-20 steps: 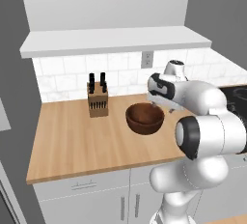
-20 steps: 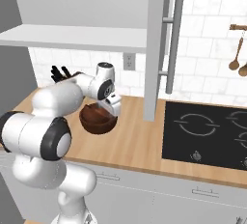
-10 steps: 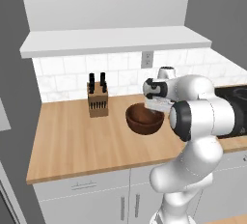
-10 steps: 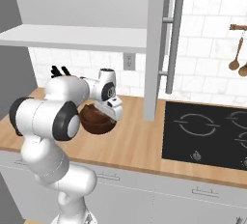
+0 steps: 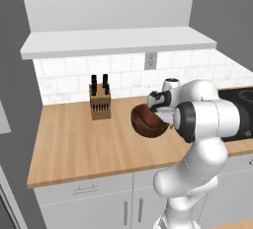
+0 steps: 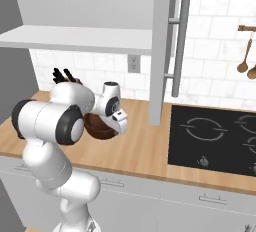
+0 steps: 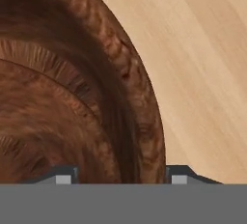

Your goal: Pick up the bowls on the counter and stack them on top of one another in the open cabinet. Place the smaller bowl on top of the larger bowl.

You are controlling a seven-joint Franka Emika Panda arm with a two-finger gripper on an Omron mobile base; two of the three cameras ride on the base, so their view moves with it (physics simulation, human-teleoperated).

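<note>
The larger bowl [image 5: 147, 121] is seen tilted, its opening turned toward the right in the left base view, over the middle of the desk [image 5: 74, 144]; whether its underside touches the wood cannot be told. The fingers [image 7: 117, 175] are set astride its thick rim in the hand view, one tip [image 7: 65, 176] over the inner wall and the other [image 7: 179, 176] outside it; whether they press on the rim cannot be told.

Bare wood is left on every side of the bowl. To its left, toward the back wall, a knife block [image 5: 100, 105] stands well apart. A wide free strip runs to the desk's front edge. On the far side, a black cooktop [image 6: 220, 136] is set into the surface, with a tall white panel [image 6: 161, 51] rising between it and the bowl. Above, the thick white ledge of the open cabinet [image 5: 118, 42] overhangs the back of the desk.

The bowl is of dark reddish-brown wood, round and deep, with ringed grain inside and a rough, ridged rim. The desk is pale tan with long straight grain. The back wall is laid with white tiles [image 5: 64, 82].
</note>
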